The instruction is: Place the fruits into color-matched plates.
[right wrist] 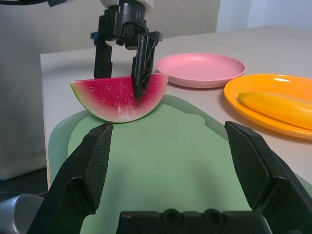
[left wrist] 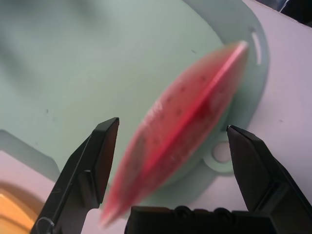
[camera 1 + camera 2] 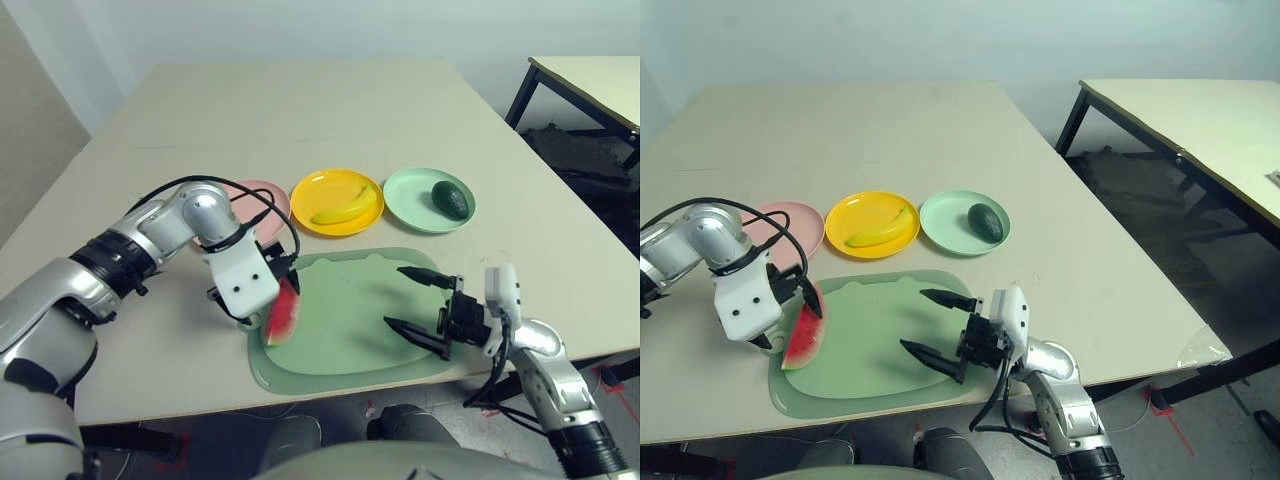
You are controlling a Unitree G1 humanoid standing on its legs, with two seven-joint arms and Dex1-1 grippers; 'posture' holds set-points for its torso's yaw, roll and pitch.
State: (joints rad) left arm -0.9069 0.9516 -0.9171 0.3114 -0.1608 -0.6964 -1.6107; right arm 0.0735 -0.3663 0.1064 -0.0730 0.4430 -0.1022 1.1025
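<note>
A red watermelon wedge point(image 3: 283, 315) with green rind stands on its rind at the left edge of a sage-green mat point(image 3: 350, 330). My left gripper point(image 3: 268, 300) is open and straddles it, one finger on each side with gaps to the fruit. The pale pink plate point(image 3: 268, 195) lies just beyond, partly hidden by my left arm. A yellow banana point(image 3: 342, 209) lies in the yellow-orange plate point(image 3: 312, 188). A dark green avocado point(image 3: 450, 199) sits in the mint green plate point(image 3: 408, 200). Over the mat's right side, my right gripper point(image 3: 394, 296) is open and holds nothing.
The three plates line up just behind the mat. The mat's front edge lies close to the table's near edge point(image 3: 200, 405). A second table point(image 3: 1200, 130) stands off to the right, across a gap of floor. A black cable point(image 3: 180, 185) loops over my left wrist.
</note>
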